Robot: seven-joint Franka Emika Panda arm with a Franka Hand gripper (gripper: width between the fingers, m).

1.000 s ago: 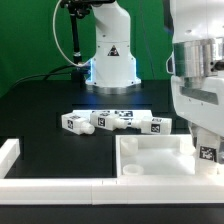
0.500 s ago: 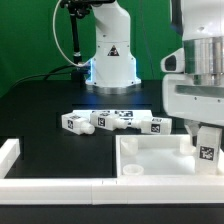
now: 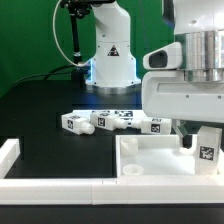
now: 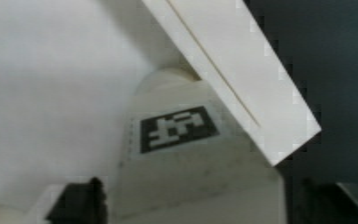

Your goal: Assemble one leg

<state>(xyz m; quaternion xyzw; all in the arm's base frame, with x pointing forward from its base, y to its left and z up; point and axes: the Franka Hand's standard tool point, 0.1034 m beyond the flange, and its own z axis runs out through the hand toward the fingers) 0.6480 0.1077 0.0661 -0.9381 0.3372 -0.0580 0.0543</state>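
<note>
The leg (image 3: 208,146), a small white post with a tag sticker, stands upright in the near corner of the white tray-like panel (image 3: 150,162), at the exterior view's right. My gripper (image 3: 205,140) hangs straight over it, hand turned broadside. One dark finger (image 3: 186,143) shows beside the leg with a small gap; the other is cut off by the frame edge. In the wrist view the leg (image 4: 179,130) lies between the two fingers (image 4: 78,202), which stand apart from its sides. My gripper (image 4: 197,205) is open. The panel's raised rim (image 4: 229,70) runs past the leg.
Several loose tagged legs (image 3: 112,121) lie in a row on the black table behind the panel. A long white L-shaped rail (image 3: 60,186) runs along the front and up the left. The arm's base (image 3: 110,60) stands at the back.
My hand has turned about its vertical axis above the leg, from narrow-on to broadside. The leg and its tag have stayed in place.
</note>
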